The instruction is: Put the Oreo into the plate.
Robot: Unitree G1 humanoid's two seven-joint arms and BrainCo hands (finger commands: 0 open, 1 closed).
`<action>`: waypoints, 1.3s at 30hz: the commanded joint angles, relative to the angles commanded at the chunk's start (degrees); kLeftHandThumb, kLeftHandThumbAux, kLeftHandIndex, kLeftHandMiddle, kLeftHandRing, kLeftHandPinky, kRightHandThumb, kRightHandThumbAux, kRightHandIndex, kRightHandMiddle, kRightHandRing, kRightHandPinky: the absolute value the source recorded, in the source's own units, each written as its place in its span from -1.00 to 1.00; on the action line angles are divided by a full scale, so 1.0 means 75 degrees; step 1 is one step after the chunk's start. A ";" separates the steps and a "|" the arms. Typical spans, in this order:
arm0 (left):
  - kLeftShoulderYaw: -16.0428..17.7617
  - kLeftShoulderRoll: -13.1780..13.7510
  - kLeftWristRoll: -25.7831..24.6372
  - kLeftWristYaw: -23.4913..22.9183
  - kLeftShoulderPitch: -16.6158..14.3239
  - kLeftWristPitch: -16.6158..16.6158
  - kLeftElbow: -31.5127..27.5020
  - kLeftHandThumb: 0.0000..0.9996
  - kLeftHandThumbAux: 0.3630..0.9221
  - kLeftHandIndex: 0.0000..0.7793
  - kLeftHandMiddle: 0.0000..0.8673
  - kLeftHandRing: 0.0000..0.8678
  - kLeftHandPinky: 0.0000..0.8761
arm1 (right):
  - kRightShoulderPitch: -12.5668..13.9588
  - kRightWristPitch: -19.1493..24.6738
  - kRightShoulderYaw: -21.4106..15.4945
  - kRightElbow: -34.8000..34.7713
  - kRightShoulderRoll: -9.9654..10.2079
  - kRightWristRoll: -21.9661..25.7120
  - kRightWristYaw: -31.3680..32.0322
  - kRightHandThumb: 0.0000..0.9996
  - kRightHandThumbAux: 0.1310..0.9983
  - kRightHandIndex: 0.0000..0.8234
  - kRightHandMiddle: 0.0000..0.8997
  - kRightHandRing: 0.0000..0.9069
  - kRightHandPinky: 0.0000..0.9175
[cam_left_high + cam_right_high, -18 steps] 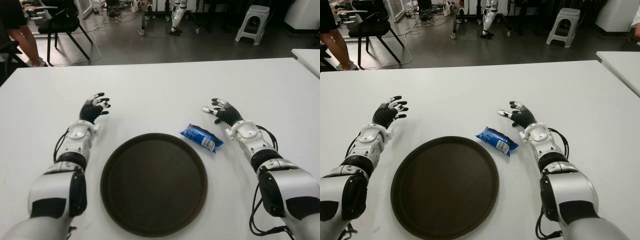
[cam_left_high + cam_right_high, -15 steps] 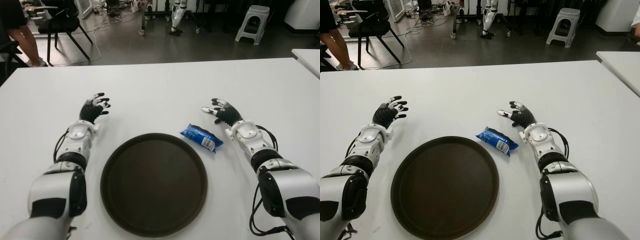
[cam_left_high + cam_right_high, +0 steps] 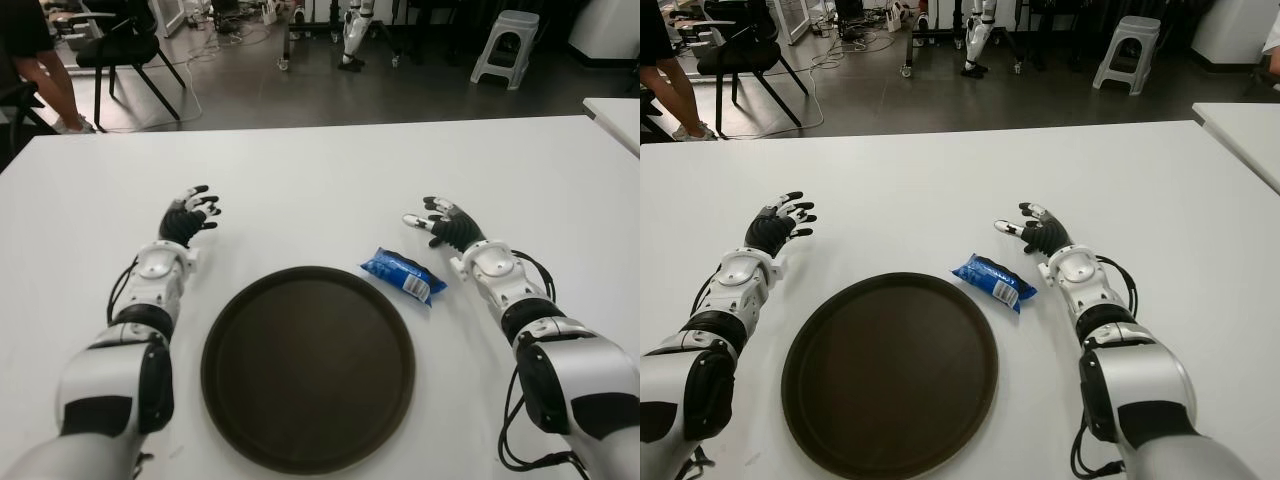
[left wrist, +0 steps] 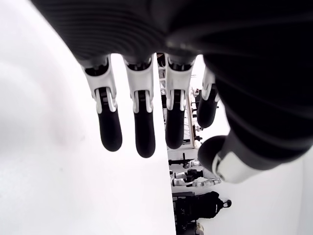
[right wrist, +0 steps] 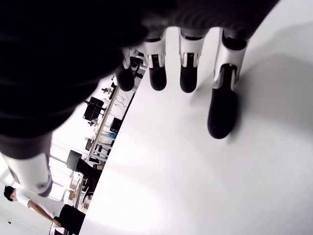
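Observation:
A blue Oreo packet (image 3: 403,275) lies on the white table (image 3: 320,170), just off the upper right rim of the round dark brown plate (image 3: 308,365). The plate holds nothing. My right hand (image 3: 440,222) is open, its fingers spread, a short way to the right of and beyond the packet, not touching it. My left hand (image 3: 188,215) is open too, out to the upper left of the plate. Both wrist views show straight fingers (image 4: 140,125) over bare table with nothing held.
Past the table's far edge are a black chair (image 3: 125,50), a person's leg (image 3: 45,80), a white stool (image 3: 505,45) and cables on the floor. A second white table's corner (image 3: 615,115) shows at the far right.

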 joint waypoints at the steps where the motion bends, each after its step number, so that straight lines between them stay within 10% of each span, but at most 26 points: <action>1: 0.0001 -0.0001 -0.0002 -0.0005 -0.0001 -0.0003 -0.0002 -0.99 0.09 -0.53 -0.41 -0.37 -0.31 | 0.0000 -0.0007 0.0015 0.0000 -0.0003 -0.0016 -0.0005 -0.76 -0.07 -0.85 -0.72 -0.78 -0.89; 39: -0.0025 0.0010 0.0035 -0.0003 -0.0008 0.0008 -0.0003 -0.97 0.02 -0.53 -0.41 -0.36 -0.30 | 0.0005 -0.0055 0.0054 0.0006 -0.0003 -0.0052 -0.0039 -0.78 -0.08 -0.84 -0.69 -0.76 -0.87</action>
